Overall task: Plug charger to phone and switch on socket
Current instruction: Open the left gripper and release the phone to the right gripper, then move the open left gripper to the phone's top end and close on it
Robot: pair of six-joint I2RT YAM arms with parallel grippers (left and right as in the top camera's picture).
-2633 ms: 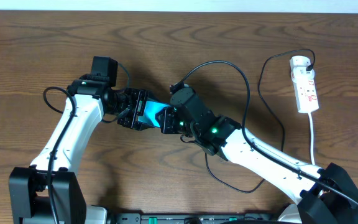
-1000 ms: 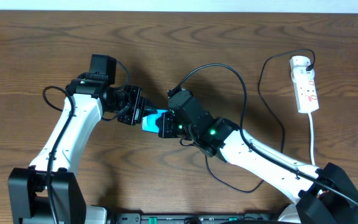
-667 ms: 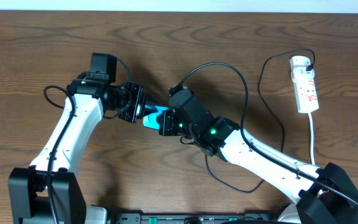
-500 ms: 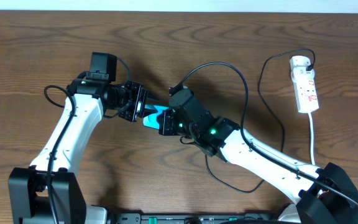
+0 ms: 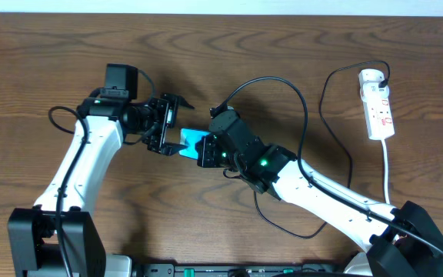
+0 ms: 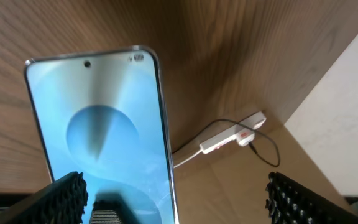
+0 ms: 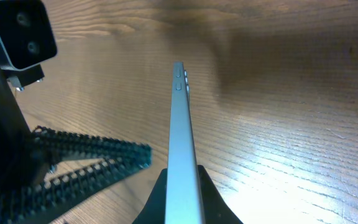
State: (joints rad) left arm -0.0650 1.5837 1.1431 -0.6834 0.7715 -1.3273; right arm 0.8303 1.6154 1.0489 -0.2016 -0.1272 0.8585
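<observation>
The phone (image 5: 191,141) with its cyan screen is held on its edge above the table in my right gripper (image 5: 206,151). In the right wrist view its thin edge (image 7: 181,118) runs up from my shut jaws (image 7: 180,198). My left gripper (image 5: 177,127) is open just left of the phone, its fingers spread on either side and apart from it. The left wrist view shows the screen (image 6: 98,121) between my open jaws (image 6: 179,202). The white socket (image 5: 377,104) lies at the far right. The black charger cable (image 5: 325,100) runs from its top end down under my right arm. Its plug tip is hidden.
The socket's thick white cord (image 5: 388,173) runs toward the table's front edge. The socket also shows small in the left wrist view (image 6: 232,134). A black cable loop (image 5: 271,78) arcs over my right wrist. The brown wooden table (image 5: 44,61) lies bare at the left.
My left gripper has opened, let go of the phone and moved a little toward the table's far edge. My right gripper still holds the phone in the same place.
</observation>
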